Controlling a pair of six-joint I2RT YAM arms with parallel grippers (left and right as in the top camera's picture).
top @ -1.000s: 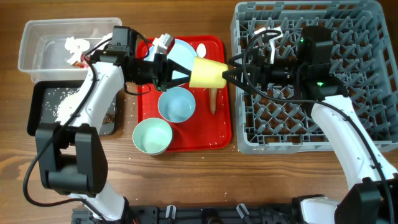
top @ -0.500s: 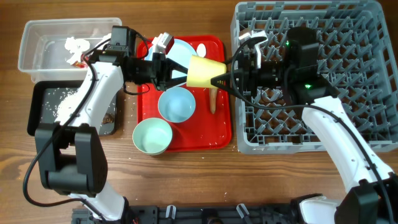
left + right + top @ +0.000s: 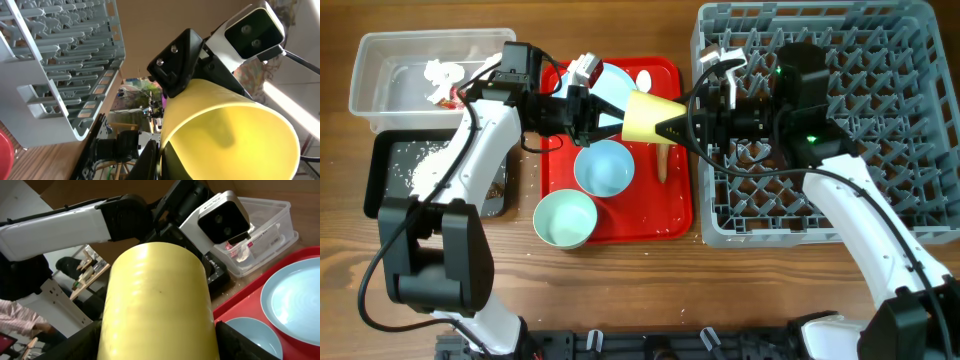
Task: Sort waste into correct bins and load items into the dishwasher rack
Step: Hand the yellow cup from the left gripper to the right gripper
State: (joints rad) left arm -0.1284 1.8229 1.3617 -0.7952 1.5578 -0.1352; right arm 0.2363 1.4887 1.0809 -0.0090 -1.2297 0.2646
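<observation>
Mid-frame: yellow cup [image 3: 650, 117] aloft between both tools.
Grasped by left tool [image 3: 618, 120]; right tool [image 3: 670, 127] flanks it — closure cannot be told.

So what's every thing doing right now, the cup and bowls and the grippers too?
left gripper: shut on the yellow cup.
right gripper: around the cup's other end, grip unclear.
yellow cup: sideways in the air above the red tray.
blue bowl: upright, empty, on the tray.
mint-green bowl: upright, empty, at the tray's corner.
white spoon: lying flat on the tray.
clear tub: open, paper scraps inside.
</observation>
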